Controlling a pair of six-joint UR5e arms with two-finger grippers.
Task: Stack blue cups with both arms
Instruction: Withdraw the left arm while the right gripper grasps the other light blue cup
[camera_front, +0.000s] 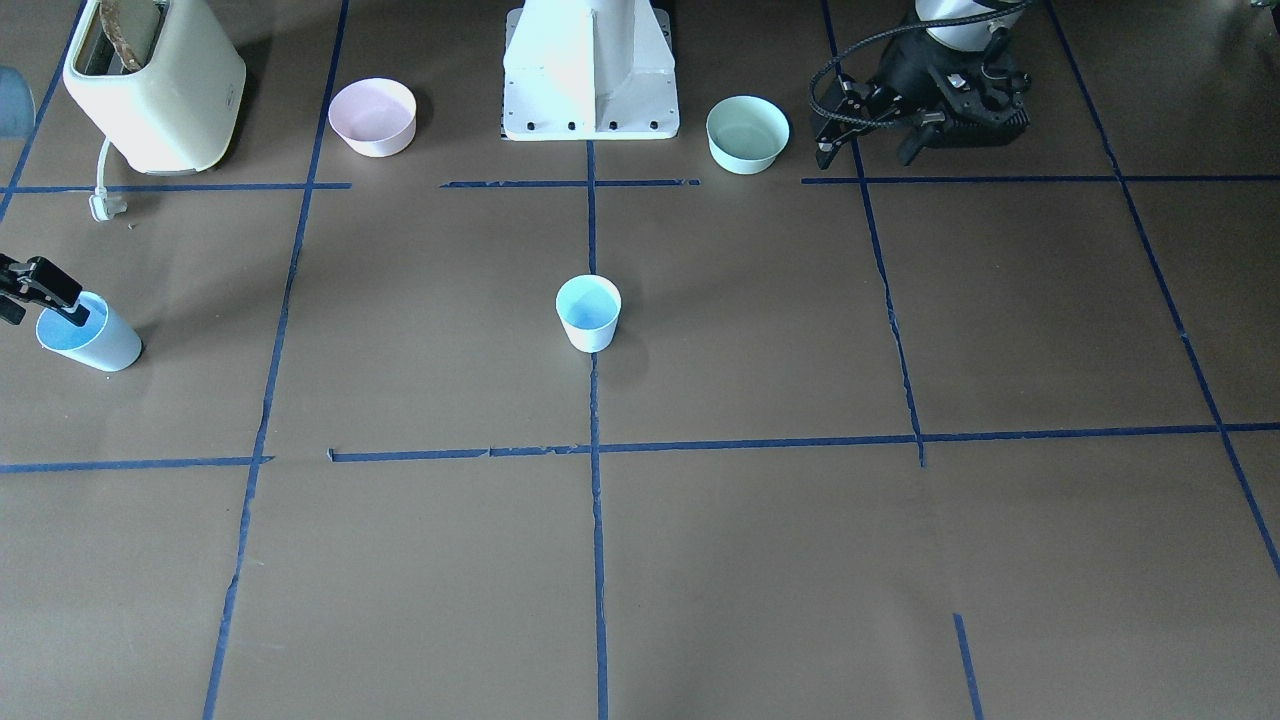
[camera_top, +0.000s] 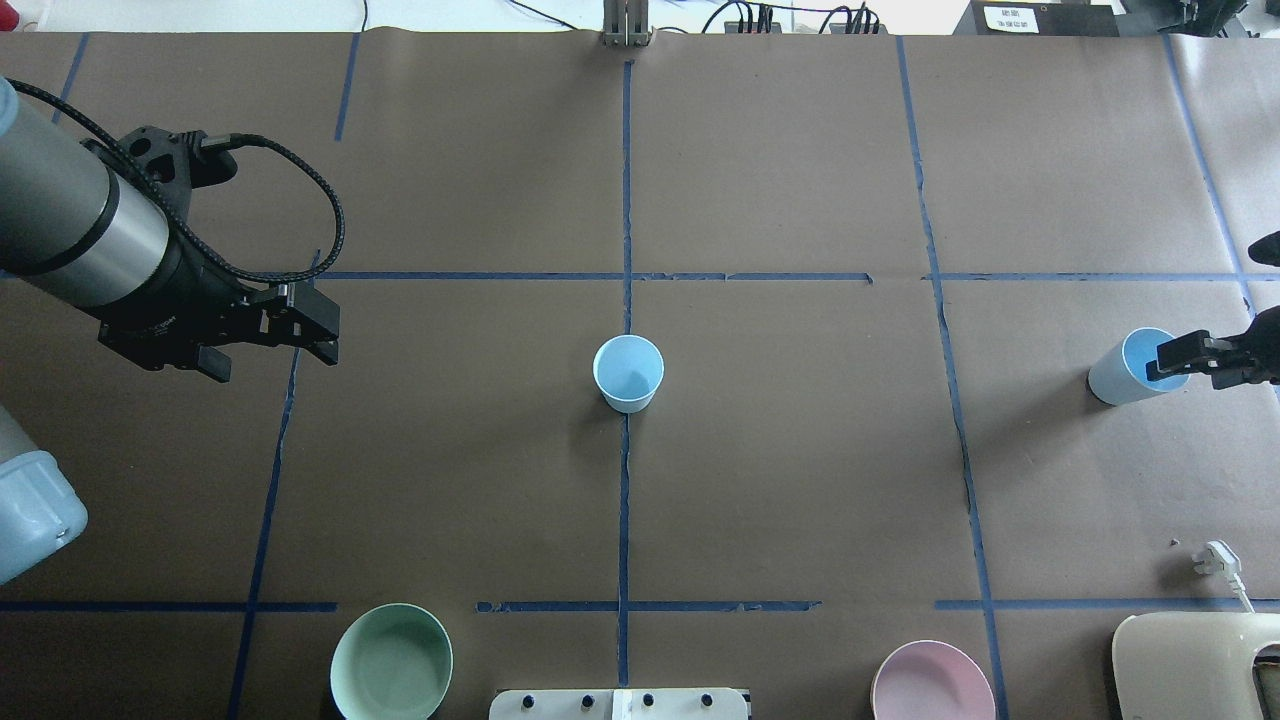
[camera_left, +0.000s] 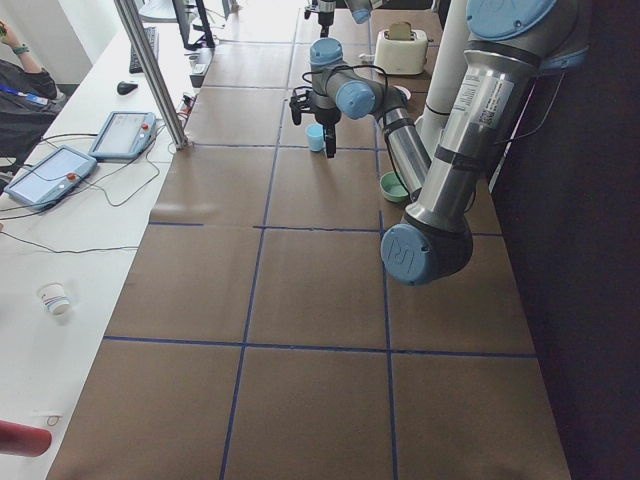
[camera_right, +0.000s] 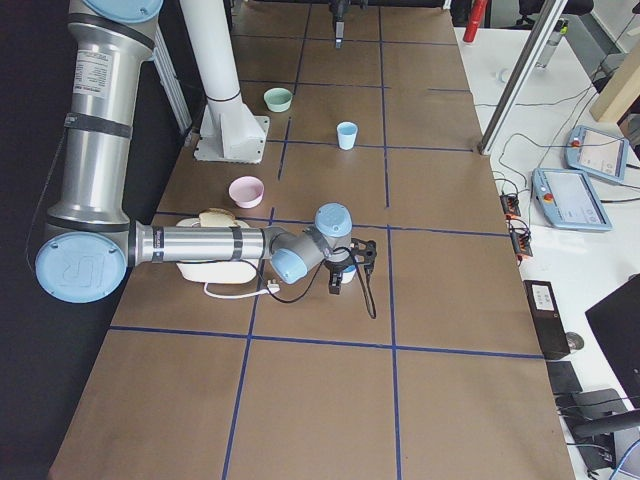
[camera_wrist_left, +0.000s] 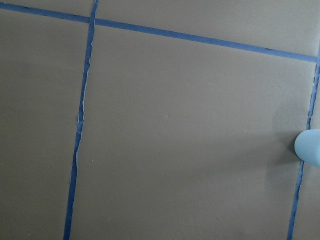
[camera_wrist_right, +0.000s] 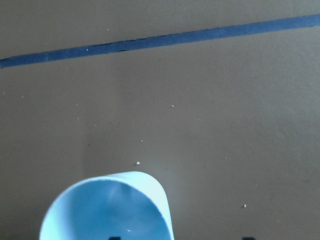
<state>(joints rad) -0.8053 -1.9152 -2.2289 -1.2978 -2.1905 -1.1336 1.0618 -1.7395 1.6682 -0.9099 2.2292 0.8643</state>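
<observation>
Blue cup (camera_right: 347, 135), upright, upper centre; mint-green bowl (camera_right: 278, 99) to its upper left, pink bowl (camera_right: 246, 190) left of centre. Right gripper (camera_right: 346, 272), mid-frame, at second blue cup (camera_right: 347, 280), largely hidden.

The left arm (camera_top: 80, 230) is a grey metal tube with a black band, ending in the black left pincer (camera_top: 270, 360). A black braided cable (camera_top: 310, 190) loops over it. Light-blue caps (camera_left: 420, 255) cover the joints. Dark screws (camera_front: 571, 127) dot the white pedestal base (camera_front: 590, 70).
</observation>
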